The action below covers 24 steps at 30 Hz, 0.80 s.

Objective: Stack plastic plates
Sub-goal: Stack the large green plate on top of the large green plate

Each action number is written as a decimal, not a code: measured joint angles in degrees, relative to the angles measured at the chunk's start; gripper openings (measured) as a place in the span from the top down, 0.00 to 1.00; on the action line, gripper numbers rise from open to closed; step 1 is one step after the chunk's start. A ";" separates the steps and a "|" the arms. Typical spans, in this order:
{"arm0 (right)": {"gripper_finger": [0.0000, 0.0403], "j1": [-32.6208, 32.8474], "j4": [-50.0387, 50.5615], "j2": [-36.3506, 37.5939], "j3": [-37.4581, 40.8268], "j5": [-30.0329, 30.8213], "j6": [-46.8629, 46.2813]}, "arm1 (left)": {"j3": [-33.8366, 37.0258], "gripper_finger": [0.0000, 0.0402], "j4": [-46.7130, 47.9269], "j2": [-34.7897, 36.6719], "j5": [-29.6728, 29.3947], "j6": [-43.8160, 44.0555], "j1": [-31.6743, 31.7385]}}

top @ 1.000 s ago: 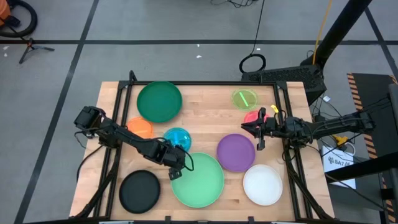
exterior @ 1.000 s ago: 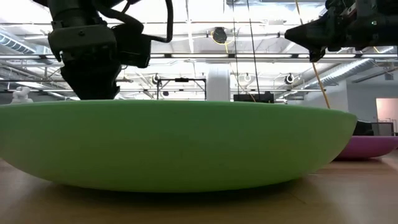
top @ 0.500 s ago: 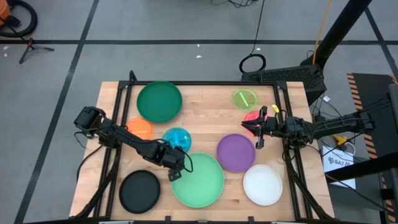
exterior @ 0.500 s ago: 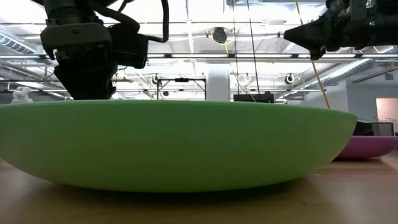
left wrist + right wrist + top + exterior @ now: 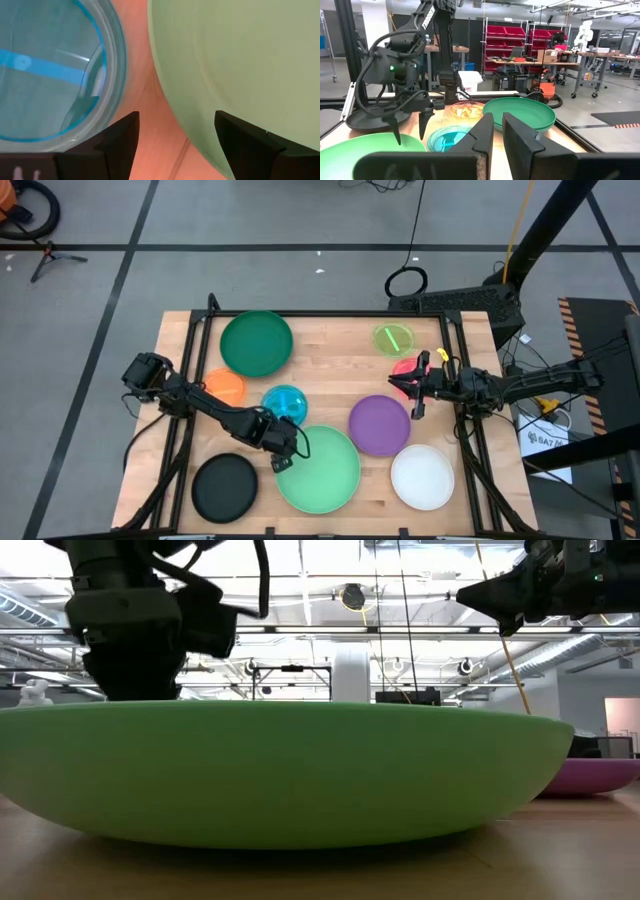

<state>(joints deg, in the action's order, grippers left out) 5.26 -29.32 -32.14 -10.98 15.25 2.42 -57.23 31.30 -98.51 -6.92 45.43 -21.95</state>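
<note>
A: What lay at the left of the table (image 5: 330, 345)?

B: The black plate (image 5: 224, 487) sat at the front left corner. Behind it lay the orange plate (image 5: 226, 387), and the dark green plate (image 5: 256, 343) lay at the back left.

A: Where was the left gripper (image 5: 281, 461), and how were its jaws?

B: It hung low at the left rim of the mint plate (image 5: 320, 468), next to the blue plate (image 5: 287, 402). The jaws were spread wide and grasped nothing. In the left wrist view its fingers (image 5: 120, 137) straddled the mint plate's rim, with one over the wood by the blue plate (image 5: 50, 70) and the other over the mint plate (image 5: 240, 65).

A: What occupied the centre and right?

B: The purple plate (image 5: 380, 424) lay just right of the mint plate. The white plate (image 5: 422, 477) lay at the front right. The lime plate (image 5: 394, 338) lay at the back right, with the pink plate (image 5: 404, 369) just in front of it.

A: And the right gripper (image 5: 412, 388)?

B: It was raised over the pink plate, between the lime and purple plates. Its jaws were nearly closed, a narrow gap between the fingers (image 5: 482, 135), and nothing showed between them.
</note>
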 joint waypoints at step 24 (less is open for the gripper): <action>0.91 0.00 0.02 0.00 0.00 0.00 0.02 | -0.08 0.80 -1.88 -1.33 0.66 -1.36 0.24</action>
<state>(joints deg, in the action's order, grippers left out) 5.26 -29.30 -32.14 -10.98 15.25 2.44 -57.31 29.41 -99.83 -6.26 44.06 -21.71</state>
